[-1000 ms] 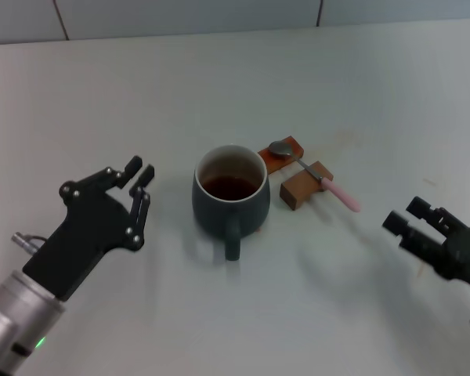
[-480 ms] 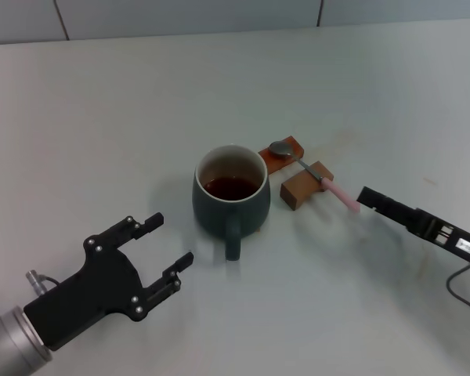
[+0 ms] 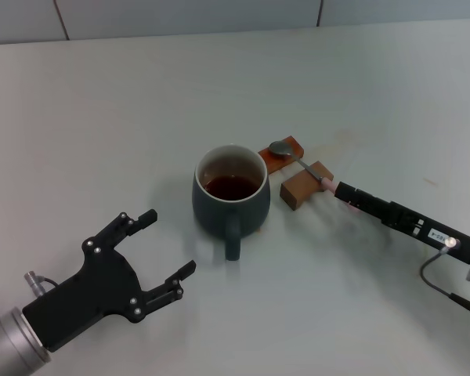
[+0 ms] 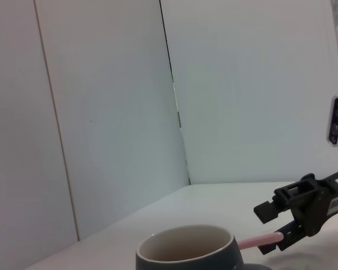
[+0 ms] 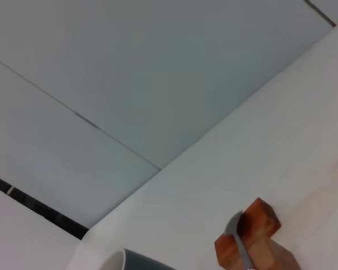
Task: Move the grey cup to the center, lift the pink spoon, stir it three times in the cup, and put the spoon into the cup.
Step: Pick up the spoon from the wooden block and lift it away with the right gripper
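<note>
The grey cup [image 3: 232, 193] stands upright at the middle of the pale surface [image 3: 110, 117], dark liquid inside, its handle pointing toward the robot. Just to its right the pink spoon [image 3: 305, 168] lies across two wooden blocks [image 3: 296, 174], its metal bowl on the farther block, while the right tool [image 3: 343, 192] reaches in low from the right, its tips set about the pink handle; they have not yet closed on it. The left tool [image 3: 164, 247] hovers spread wide near the surface, apart from the cup and nearer the robot on the left, gripping nothing
</note>
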